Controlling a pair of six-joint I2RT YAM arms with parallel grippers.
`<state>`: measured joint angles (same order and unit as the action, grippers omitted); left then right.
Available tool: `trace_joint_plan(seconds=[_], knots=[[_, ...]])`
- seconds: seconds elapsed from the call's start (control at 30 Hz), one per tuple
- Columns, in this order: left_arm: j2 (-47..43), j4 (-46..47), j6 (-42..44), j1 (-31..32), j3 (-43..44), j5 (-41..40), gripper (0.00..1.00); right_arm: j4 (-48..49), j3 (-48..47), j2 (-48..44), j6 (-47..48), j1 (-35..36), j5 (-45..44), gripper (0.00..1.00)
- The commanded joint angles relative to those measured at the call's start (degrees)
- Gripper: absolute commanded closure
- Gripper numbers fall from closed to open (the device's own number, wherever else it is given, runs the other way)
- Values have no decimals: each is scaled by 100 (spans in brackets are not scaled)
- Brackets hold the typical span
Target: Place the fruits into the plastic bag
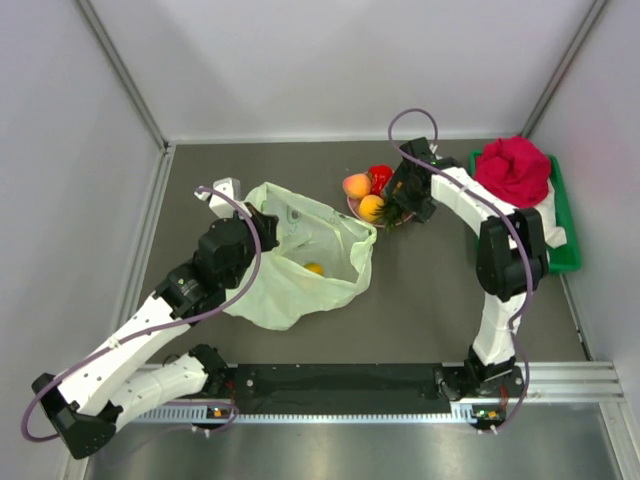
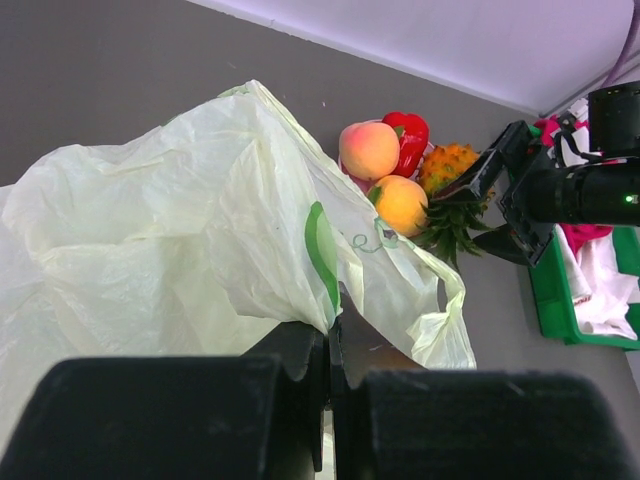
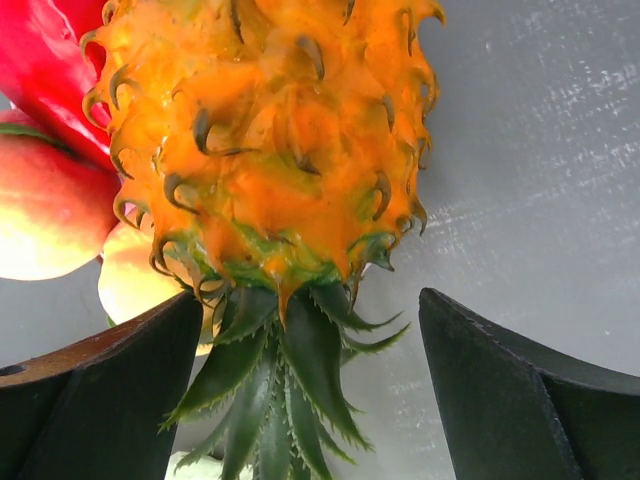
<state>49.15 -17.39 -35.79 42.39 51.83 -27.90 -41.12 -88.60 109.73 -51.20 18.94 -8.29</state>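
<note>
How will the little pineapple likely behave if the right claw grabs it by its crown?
Probably rigid: the pineapple has bumpy, hooked skin that looks firm, not squashy. Its crown of thin leaves, between the fingers of the open right claw, may flex or slip under a pinch. The round peach-coloured fruit crowded beside it could roll if nudged.

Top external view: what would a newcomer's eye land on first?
The pale-green plastic bag sprawls centre-left, pinched by the left end effector, one yellow fruit inside. Right of it, the right end effector stands open around the crown of the orange pineapple, near a red cloth bundle on a green tray.
</note>
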Motion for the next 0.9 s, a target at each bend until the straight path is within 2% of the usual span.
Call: trace_joint_plan(seconds=[0.0,0.3,0.5,0.63,0.87], knots=[[-72,332,28,-12,-59,-31,100,227,-264,110,-22,-31,-32,12],[-133,324,2,-12,-95,-84,100,684,-36,119,-153,-13,-49,18],[-186,280,-16,-12,-138,-102,100,948,211,13,-180,-22,-93,27],[-212,271,-51,-12,-156,-110,100,1098,334,-31,-180,-22,-50,39],[-247,253,-60,-12,-165,-110,100,1185,466,-198,-180,-22,-102,48]])
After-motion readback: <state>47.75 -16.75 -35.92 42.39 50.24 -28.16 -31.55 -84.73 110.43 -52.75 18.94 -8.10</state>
